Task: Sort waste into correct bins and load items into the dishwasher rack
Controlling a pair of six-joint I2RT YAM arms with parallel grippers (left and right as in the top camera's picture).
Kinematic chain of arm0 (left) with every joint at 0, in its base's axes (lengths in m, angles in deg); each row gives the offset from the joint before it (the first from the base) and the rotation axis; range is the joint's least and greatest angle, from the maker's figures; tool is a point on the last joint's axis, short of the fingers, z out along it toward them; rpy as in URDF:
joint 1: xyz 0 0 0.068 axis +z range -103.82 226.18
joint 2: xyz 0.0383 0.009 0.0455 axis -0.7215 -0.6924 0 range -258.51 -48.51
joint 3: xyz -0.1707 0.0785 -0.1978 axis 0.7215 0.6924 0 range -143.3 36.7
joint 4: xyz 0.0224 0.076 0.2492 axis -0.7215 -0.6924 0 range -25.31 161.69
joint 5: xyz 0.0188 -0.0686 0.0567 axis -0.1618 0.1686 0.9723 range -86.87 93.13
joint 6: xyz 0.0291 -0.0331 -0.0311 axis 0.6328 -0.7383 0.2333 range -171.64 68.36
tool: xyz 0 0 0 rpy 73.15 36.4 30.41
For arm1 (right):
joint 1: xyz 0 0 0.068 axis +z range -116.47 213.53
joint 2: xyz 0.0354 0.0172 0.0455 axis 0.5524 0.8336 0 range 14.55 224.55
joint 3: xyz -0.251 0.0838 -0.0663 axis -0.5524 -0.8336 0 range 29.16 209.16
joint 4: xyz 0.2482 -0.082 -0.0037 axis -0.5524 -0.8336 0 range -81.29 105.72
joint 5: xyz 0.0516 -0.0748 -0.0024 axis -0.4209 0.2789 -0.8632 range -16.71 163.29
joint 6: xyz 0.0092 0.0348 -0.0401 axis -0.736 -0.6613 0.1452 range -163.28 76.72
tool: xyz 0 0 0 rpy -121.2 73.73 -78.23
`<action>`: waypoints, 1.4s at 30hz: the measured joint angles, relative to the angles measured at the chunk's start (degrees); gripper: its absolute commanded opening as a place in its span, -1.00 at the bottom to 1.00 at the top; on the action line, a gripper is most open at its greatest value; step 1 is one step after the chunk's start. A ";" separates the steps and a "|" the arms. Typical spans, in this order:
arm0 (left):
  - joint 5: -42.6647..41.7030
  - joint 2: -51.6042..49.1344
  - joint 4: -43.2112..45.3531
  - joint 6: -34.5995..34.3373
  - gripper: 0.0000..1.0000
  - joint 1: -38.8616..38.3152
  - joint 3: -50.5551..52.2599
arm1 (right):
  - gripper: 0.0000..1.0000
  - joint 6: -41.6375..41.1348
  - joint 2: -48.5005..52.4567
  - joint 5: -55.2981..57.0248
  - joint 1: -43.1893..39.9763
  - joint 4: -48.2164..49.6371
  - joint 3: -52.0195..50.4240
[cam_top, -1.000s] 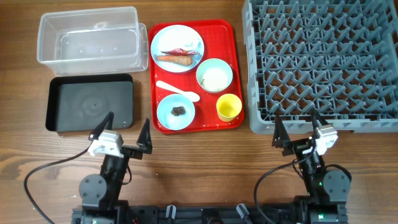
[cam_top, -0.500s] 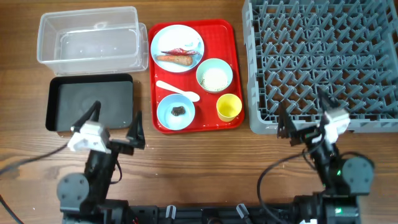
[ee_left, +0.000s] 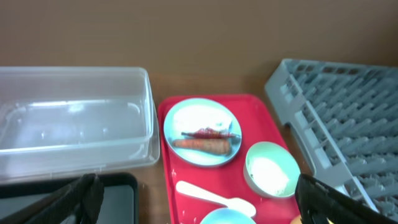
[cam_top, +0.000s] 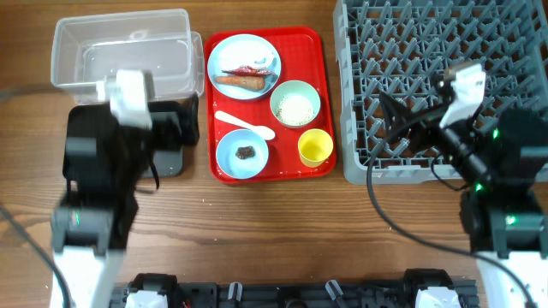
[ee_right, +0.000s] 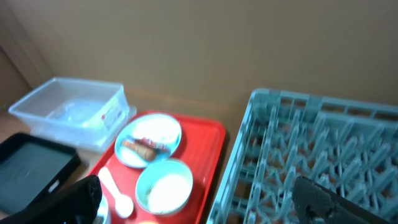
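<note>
A red tray holds a pale blue plate with an orange carrot piece and a red chili pepper. It also holds a bowl of white rice, a bowl with a dark scrap, a white spoon and a yellow cup. I cannot make out any tissue. The clear tub is at the back left, and my left arm covers most of the black tray. The grey rack fills the right. My left gripper and right gripper are open, empty and raised.
The wooden table shows in front of the tray. A cable runs from the right arm across the front right. The rack's middle lies under the right gripper.
Both arms have lifted from the table's front edge and swung back. The left now hangs over the black tray, the right over the rack's middle. Both grippers stayed open.
</note>
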 measured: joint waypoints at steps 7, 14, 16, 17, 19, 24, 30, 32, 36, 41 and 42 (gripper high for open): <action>-1.49 -23.63 -18.27 -0.04 1.00 -0.39 -27.58 | 0.99 1.18 6.82 -0.22 0.00 -6.34 6.43; -2.58 -45.46 -30.88 -0.22 1.00 -4.92 -48.19 | 0.99 1.18 8.76 -2.12 0.00 -7.13 6.56; -3.76 -49.51 -30.95 -0.22 1.00 -6.47 -49.16 | 0.99 1.18 8.79 -2.43 0.00 -7.21 6.56; -4.17 -50.90 -31.01 -0.22 1.00 -7.04 -49.20 | 0.99 1.18 8.79 -2.43 0.00 -7.21 6.56; -5.01 -53.96 -31.21 -0.24 1.00 -8.24 -49.24 | 0.99 1.18 8.79 -2.58 0.00 -7.34 6.56; -10.38 -60.67 -28.63 -0.50 0.99 -10.88 -49.24 | 0.99 1.16 8.79 -2.82 0.00 -8.79 6.58; -9.33 -63.28 -20.24 -6.58 0.94 -12.17 -49.24 | 0.99 1.18 8.79 -2.82 0.00 -10.12 6.67; -6.01 -63.60 -16.85 -7.37 0.88 -12.15 -49.24 | 0.99 1.18 8.79 -2.82 0.00 -10.34 6.64; -2.12 -65.02 -11.37 -5.05 0.88 -12.04 -49.40 | 1.00 1.18 8.79 -2.80 0.00 -10.38 6.67; 0.39 -69.35 -6.99 -2.34 0.89 -11.96 -49.46 | 0.99 1.18 8.83 -2.80 0.00 -11.06 6.67; 0.61 -70.16 -6.60 -2.14 0.89 -11.93 -49.46 | 0.99 1.18 8.87 -2.80 0.00 -11.19 6.67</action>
